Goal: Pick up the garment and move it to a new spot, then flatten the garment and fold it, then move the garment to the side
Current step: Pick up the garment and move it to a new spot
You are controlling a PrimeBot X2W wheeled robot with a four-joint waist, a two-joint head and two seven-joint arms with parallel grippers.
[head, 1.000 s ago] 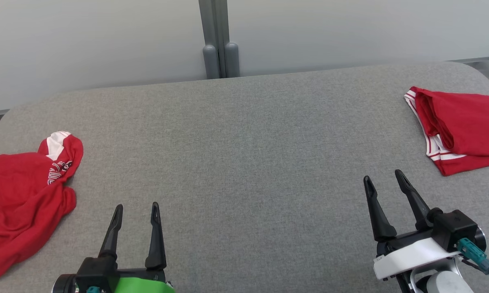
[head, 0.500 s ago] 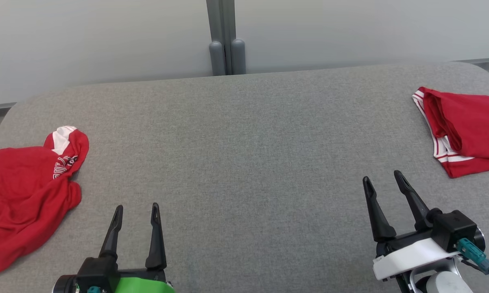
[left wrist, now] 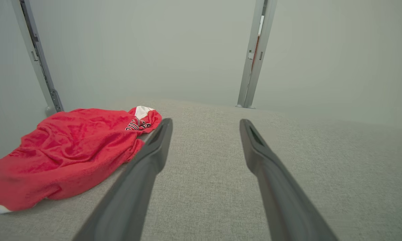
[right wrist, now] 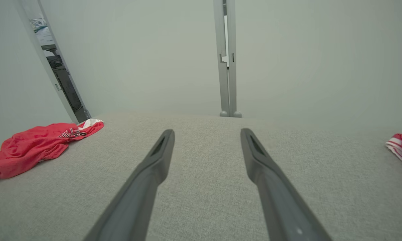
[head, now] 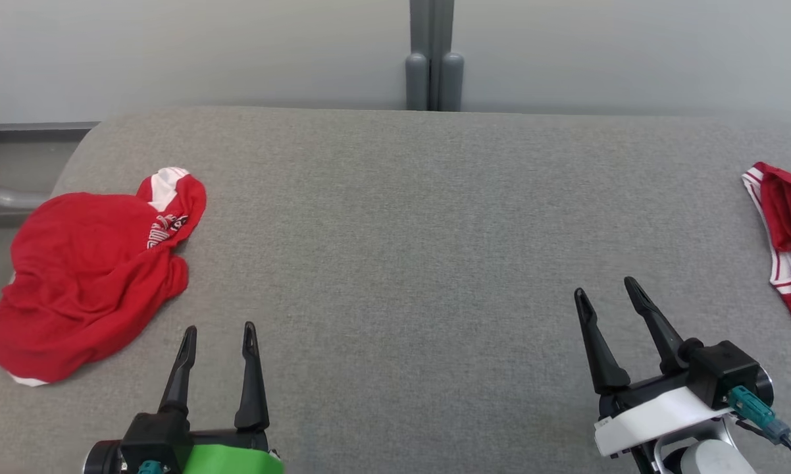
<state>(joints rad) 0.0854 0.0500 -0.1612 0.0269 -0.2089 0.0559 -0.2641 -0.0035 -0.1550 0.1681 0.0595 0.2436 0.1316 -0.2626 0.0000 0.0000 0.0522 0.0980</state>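
Observation:
A crumpled red garment [head: 93, 270] with white trim and white lettering lies in a heap at the table's left end, also seen in the left wrist view [left wrist: 70, 150] and the right wrist view [right wrist: 37, 144]. My left gripper [head: 219, 329] stands open near the front edge, just right of the heap and apart from it, with nothing between its fingers. My right gripper [head: 609, 295] is open too, over bare table at the front right.
A folded red garment [head: 787, 230] with white stripes lies at the table's right end, cut by the frame. The grey fabric table [head: 402, 230] has rounded corners. A grey post [head: 433, 59] stands against the pale wall behind.
The whole head view has shifted right, so the camera has turned left: the crumpled garment now sits further in view and the folded one nearer the right edge. Both grippers stay open.

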